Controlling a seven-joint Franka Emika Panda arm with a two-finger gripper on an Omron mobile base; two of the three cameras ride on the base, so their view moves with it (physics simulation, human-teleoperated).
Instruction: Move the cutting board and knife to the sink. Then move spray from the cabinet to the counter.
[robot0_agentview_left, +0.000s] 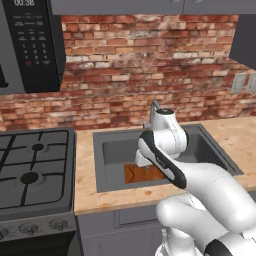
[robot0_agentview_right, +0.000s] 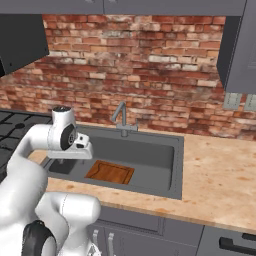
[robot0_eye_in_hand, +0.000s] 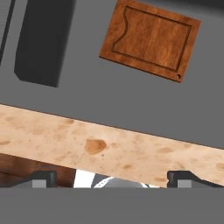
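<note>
The cutting board lies flat on the floor of the sink, at the centre of the right base frame, its grooved face up; in the left base frame the board sits low in the basin, partly hidden behind the white arm. In the hand frame the board is in the upper middle, tilted slightly, with its groove running round the edge and a small hole near its lower right corner, and grey sink floor surrounds it. A beige speckled band of the table crosses that frame from middle left to lower right, between the board and the tool, whose 2 dark fingertips stand wide apart at the bottom edge with nothing between them: the tool is released. The silver faucet rises behind the basin against the red brick wall. In the left base frame a black gas stove fills the lower left and a dark microwave hangs in the upper left. The table runs on to the right of the sink in the right base frame.
</note>
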